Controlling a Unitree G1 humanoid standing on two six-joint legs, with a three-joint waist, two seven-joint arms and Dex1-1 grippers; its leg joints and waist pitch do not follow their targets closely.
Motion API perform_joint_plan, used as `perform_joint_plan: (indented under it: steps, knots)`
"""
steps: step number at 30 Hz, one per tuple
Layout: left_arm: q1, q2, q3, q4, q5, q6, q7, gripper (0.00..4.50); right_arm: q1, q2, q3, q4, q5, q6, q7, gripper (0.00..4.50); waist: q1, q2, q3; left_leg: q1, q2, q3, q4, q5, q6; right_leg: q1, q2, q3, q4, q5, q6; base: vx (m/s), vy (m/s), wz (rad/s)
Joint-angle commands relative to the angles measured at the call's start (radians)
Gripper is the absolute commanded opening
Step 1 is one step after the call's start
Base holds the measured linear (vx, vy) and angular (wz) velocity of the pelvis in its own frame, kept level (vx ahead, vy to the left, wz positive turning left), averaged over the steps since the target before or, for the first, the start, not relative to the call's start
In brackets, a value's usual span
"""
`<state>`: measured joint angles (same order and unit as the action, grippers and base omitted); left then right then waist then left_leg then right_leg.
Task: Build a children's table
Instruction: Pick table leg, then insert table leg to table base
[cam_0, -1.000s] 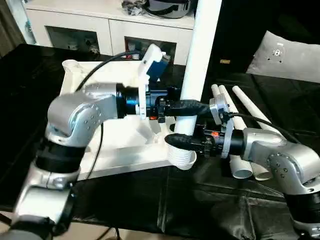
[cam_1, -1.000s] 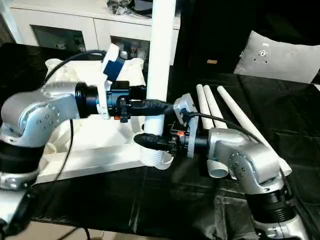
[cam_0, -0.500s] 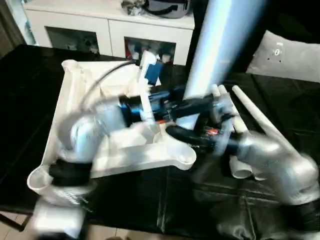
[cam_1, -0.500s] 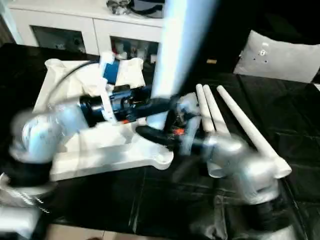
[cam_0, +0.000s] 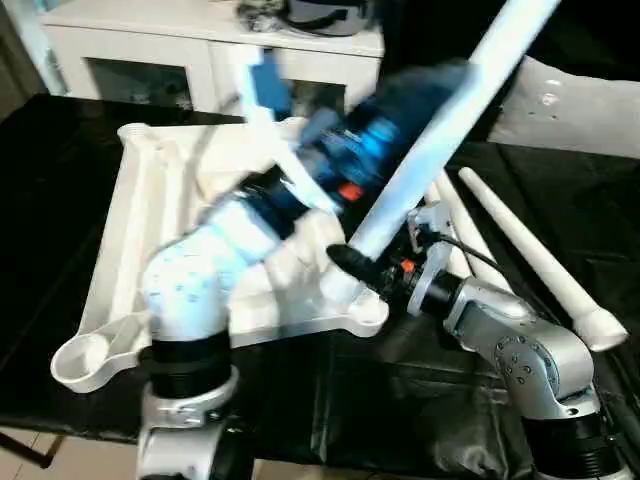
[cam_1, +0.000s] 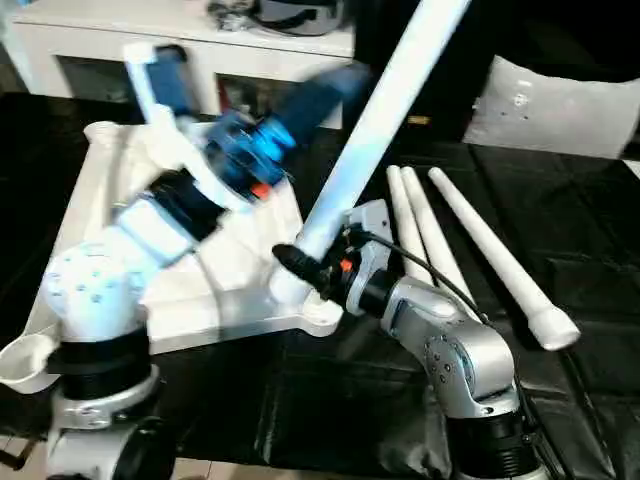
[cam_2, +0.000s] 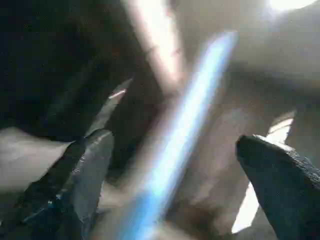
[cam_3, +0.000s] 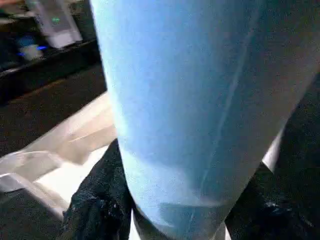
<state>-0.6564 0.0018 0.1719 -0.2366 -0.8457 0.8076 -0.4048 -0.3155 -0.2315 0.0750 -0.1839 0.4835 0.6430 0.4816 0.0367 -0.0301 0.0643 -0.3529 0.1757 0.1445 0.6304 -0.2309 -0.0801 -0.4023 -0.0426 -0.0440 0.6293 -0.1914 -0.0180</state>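
Note:
The children's table top (cam_0: 140, 230) lies upside down on the black cloth, ribs up, with round sockets at its corners (cam_0: 85, 360). One white leg (cam_0: 440, 130) leans up toward the back right. Its lower end sits by the near-right socket (cam_0: 365, 310). My right gripper (cam_0: 350, 262) is shut on that lower end, and its fingers (cam_3: 100, 200) wrap the tube (cam_3: 200, 100). My left gripper (cam_0: 415, 95) is a blur beside the leg's upper part. Its fingers (cam_2: 85, 170) stand wide apart and hold nothing.
Three more white legs (cam_1: 490, 260) lie side by side on the cloth to the right of the top. A white-grey cushion (cam_0: 580, 100) rests at the back right. A white cabinet (cam_0: 200, 50) stands behind the table.
My left gripper has opened, let go of the leg and swung up and back. The leg has tipped from upright to leaning right, still in my right gripper.

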Motion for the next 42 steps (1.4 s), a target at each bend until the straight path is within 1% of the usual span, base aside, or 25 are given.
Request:
perform_joint_plan:
  steps: [1, 2, 4, 6, 7, 9, 11, 13, 14, 15, 17, 18, 20, 22, 23, 24, 26, 31, 32, 35, 36, 37, 38, 41, 42]
  knots:
    - [0.046, 0.099, -0.080, 0.006, 0.157, -0.026, 0.016, 4.50, -0.022, -0.021, -0.039, 0.016, -0.045, -0.023, -0.038, 1.91, 0.000, 0.008, -0.062, -0.010, 0.032, -0.006, -0.079, -0.085, -0.007, 0.060, -0.069, 0.046, -0.095, -0.298, -0.084, 0.000, 0.000, 0.00]
    - [0.050, 0.111, -0.089, 0.005, 0.169, -0.028, 0.015, 4.50, -0.023, -0.023, -0.042, 0.017, -0.045, -0.022, -0.039, 1.91, -0.004, 0.012, -0.064, -0.010, 0.032, -0.006, -0.081, -0.084, -0.009, 0.059, -0.068, 0.048, -0.091, -0.290, -0.079, 0.000, 0.000, 0.00]
    - [0.082, 0.179, -0.140, -0.002, 0.217, -0.029, -0.015, 4.50, -0.025, -0.031, -0.061, 0.020, -0.047, -0.021, -0.048, 1.91, -0.003, 0.009, -0.067, -0.009, 0.032, -0.005, -0.079, -0.066, -0.010, 0.060, -0.069, 0.048, -0.087, -0.252, -0.092, 0.000, 0.000, 0.00]
    - [0.129, 0.297, -0.241, -0.002, 0.295, -0.047, -0.083, 4.50, -0.022, -0.044, -0.084, 0.021, -0.043, -0.013, -0.060, 1.91, 0.000, 0.013, -0.069, -0.006, 0.035, -0.005, -0.080, -0.030, -0.006, 0.059, -0.070, 0.049, -0.077, -0.176, -0.123, 0.000, 0.000, 0.00]
    - [0.145, 0.366, -0.312, 0.007, 0.352, -0.067, -0.122, 4.50, -0.020, -0.046, -0.098, 0.023, -0.031, 0.000, -0.066, 1.91, 0.000, 0.011, -0.068, -0.007, 0.035, -0.004, -0.081, -0.026, 0.001, 0.059, -0.069, 0.050, -0.078, -0.169, -0.123, 0.000, 0.000, 0.00]
    - [0.155, 0.444, -0.400, 0.021, 0.421, -0.097, -0.182, 4.50, -0.016, -0.048, -0.109, 0.023, -0.020, 0.007, -0.064, 1.91, -0.002, 0.018, -0.068, -0.004, 0.034, -0.001, -0.081, -0.026, -0.004, 0.058, -0.070, 0.050, -0.074, -0.154, -0.139, 0.000, 0.000, 0.00]
    - [0.163, 0.475, -0.436, 0.033, 0.458, -0.128, -0.221, 4.50, -0.009, -0.050, -0.108, 0.021, -0.022, 0.005, -0.063, 1.91, 0.000, 0.018, -0.068, -0.006, 0.035, -0.003, -0.083, -0.022, -0.005, 0.061, -0.073, 0.051, -0.073, -0.148, -0.145, 0.000, 0.000, 0.00]
    - [0.176, 0.502, -0.463, 0.053, 0.482, -0.159, -0.266, 4.50, 0.008, -0.055, -0.092, 0.012, -0.037, -0.047, -0.034, 1.91, -0.002, 0.019, -0.066, -0.008, 0.035, -0.001, -0.083, -0.035, -0.014, 0.063, -0.076, 0.052, -0.075, -0.150, -0.160, 0.000, 0.000, 0.00]
    - [0.191, 0.517, -0.472, 0.060, 0.483, -0.175, -0.304, 4.32, 0.020, -0.051, -0.093, 0.007, -0.038, -0.062, -0.030, 1.91, -0.002, 0.027, -0.065, -0.005, 0.035, 0.000, -0.083, -0.057, -0.020, 0.060, -0.076, 0.052, -0.079, -0.165, -0.164, 0.000, 0.000, 0.00]
    - [0.205, 0.534, -0.483, 0.069, 0.486, -0.201, -0.346, 4.15, 0.033, -0.048, -0.092, -0.001, -0.044, -0.082, -0.024, 1.91, -0.003, 0.027, -0.064, -0.005, 0.035, 0.000, -0.085, -0.072, -0.022, 0.061, -0.075, 0.052, -0.080, -0.179, -0.163, 0.000, 0.000, 0.00]
    - [0.226, 0.566, -0.511, 0.087, 0.500, -0.261, -0.412, 4.15, 0.059, -0.048, -0.081, -0.017, -0.069, -0.103, -0.033, 1.91, -0.003, 0.028, -0.065, -0.006, 0.034, -0.001, -0.085, -0.075, -0.022, 0.062, -0.075, 0.053, -0.079, -0.182, -0.164, 0.000, 0.000, 0.00]
    - [0.233, 0.581, -0.526, 0.095, 0.510, -0.290, -0.435, 3.94, 0.070, -0.051, -0.072, -0.023, -0.085, -0.110, -0.041, 1.91, -0.002, 0.029, -0.063, -0.007, 0.033, -0.001, -0.087, -0.079, -0.020, 0.061, -0.074, 0.053, -0.084, -0.204, -0.156, 0.000, 0.000, 0.00]
    - [0.238, 0.595, -0.546, 0.124, 0.537, -0.347, -0.463, 3.79, 0.086, -0.049, -0.057, -0.023, -0.128, -0.185, -0.044, 1.91, -0.004, 0.031, -0.062, -0.006, 0.034, -0.001, -0.088, -0.095, -0.024, 0.059, -0.076, 0.053, -0.086, -0.230, -0.150, 0.000, 0.000, 0.00]
    - [0.222, 0.604, -0.584, 0.208, 0.597, -0.403, -0.472, 3.69, 0.106, -0.063, -0.055, -0.064, -0.075, -0.065, -0.035, 1.90, -0.005, 0.032, -0.062, -0.004, 0.033, -0.001, -0.089, -0.104, -0.026, 0.060, -0.074, 0.054, -0.086, -0.245, -0.148, 0.000, 0.000, 0.00]
    - [0.222, 0.604, -0.584, 0.208, 0.597, -0.403, -0.472, 3.60, 0.106, -0.063, -0.055, -0.064, -0.075, -0.065, -0.035, 1.90, -0.006, 0.031, -0.059, -0.004, 0.031, -0.001, -0.091, -0.110, -0.020, 0.060, -0.069, 0.054, -0.091, -0.256, -0.139, 0.000, 0.000, 0.00]
    - [0.212, 0.605, -0.599, 0.247, 0.625, -0.421, -0.475, 3.46, 0.113, -0.068, -0.056, -0.075, -0.054, -0.045, -0.021, 1.90, -0.005, 0.036, -0.061, -0.003, 0.033, -0.003, -0.090, -0.121, -0.021, 0.060, -0.074, 0.055, -0.089, -0.266, -0.134, 0.000, 0.000, 0.00]
    - [0.204, 0.598, -0.600, 0.282, 0.634, -0.438, -0.498, 3.27, 0.121, -0.070, -0.057, -0.077, -0.052, -0.063, -0.009, 1.90, -0.005, 0.036, -0.062, -0.003, 0.034, -0.003, -0.090, -0.123, -0.020, 0.058, -0.076, 0.055, -0.091, -0.271, -0.134, 0.000, 0.000, 0.00]
    - [0.203, 0.593, -0.608, 0.311, 0.615, -0.390, -0.554, 2.89, 0.145, -0.084, -0.033, -0.079, -0.109, -0.119, -0.008, 1.90, -0.004, 0.039, -0.064, -0.003, 0.036, -0.002, -0.088, -0.109, -0.027, 0.058, -0.078, 0.055, -0.084, -0.220, -0.167, 0.000, 0.000, 0.00]
    - [0.207, 0.595, -0.614, 0.309, 0.619, -0.394, -0.560, 2.84, 0.145, -0.085, -0.032, -0.083, -0.105, -0.108, -0.008, 1.90, -0.004, 0.042, -0.063, -0.004, 0.035, -0.003, -0.088, -0.108, -0.026, 0.059, -0.078, 0.055, -0.083, -0.218, -0.171, 0.000, 0.000, 0.00]
    - [0.224, 0.585, -0.614, 0.305, 0.616, -0.370, -0.553, 2.74, 0.135, -0.071, -0.063, -0.096, -0.047, -0.040, -0.013, 1.90, -0.004, 0.038, -0.064, -0.005, 0.035, -0.002, -0.088, -0.102, -0.015, 0.061, -0.078, 0.055, -0.083, -0.214, -0.176, 0.000, 0.000, 0.00]
    - [0.226, 0.581, -0.610, 0.306, 0.615, -0.368, -0.551, 2.48, 0.134, -0.070, -0.067, -0.097, -0.042, -0.033, -0.015, 1.90, -0.004, 0.039, -0.063, -0.005, 0.035, -0.002, -0.087, -0.104, -0.012, 0.061, -0.078, 0.055, -0.086, -0.230, -0.175, 0.000, 0.000, 0.00]
    - [0.227, 0.578, -0.608, 0.308, 0.615, -0.367, -0.549, 2.48, 0.134, -0.070, -0.069, -0.098, -0.041, -0.030, -0.016, 1.90, -0.004, 0.040, -0.063, -0.005, 0.036, -0.002, -0.087, -0.107, -0.013, 0.060, -0.078, 0.055, -0.086, -0.239, -0.173, 0.000, 0.000, 0.00]
    - [0.229, 0.575, -0.605, 0.308, 0.617, -0.364, -0.546, 2.42, 0.131, -0.065, -0.074, -0.097, -0.035, -0.029, -0.018, 1.90, -0.005, 0.033, -0.063, -0.006, 0.035, -0.001, -0.087, -0.107, -0.012, 0.062, -0.077, 0.054, -0.088, -0.249, -0.167, 0.000, 0.000, 0.00]
    - [0.233, 0.564, -0.597, 0.312, 0.629, -0.351, -0.535, 2.22, 0.126, -0.062, -0.075, -0.093, -0.026, -0.039, -0.014, 1.90, -0.005, 0.037, -0.063, -0.004, 0.035, -0.001, -0.088, -0.111, -0.012, 0.058, -0.077, 0.054, -0.089, -0.268, -0.159, 0.000, 0.000, 0.00]
    - [0.233, 0.559, -0.594, 0.318, 0.636, -0.348, -0.527, 2.01, 0.123, -0.062, -0.073, -0.090, -0.025, -0.041, -0.010, 1.90, -0.005, 0.034, -0.063, -0.004, 0.036, -0.001, -0.087, -0.108, -0.011, 0.058, -0.077, 0.054, -0.088, -0.265, -0.159, 0.000, 0.000, 0.00]
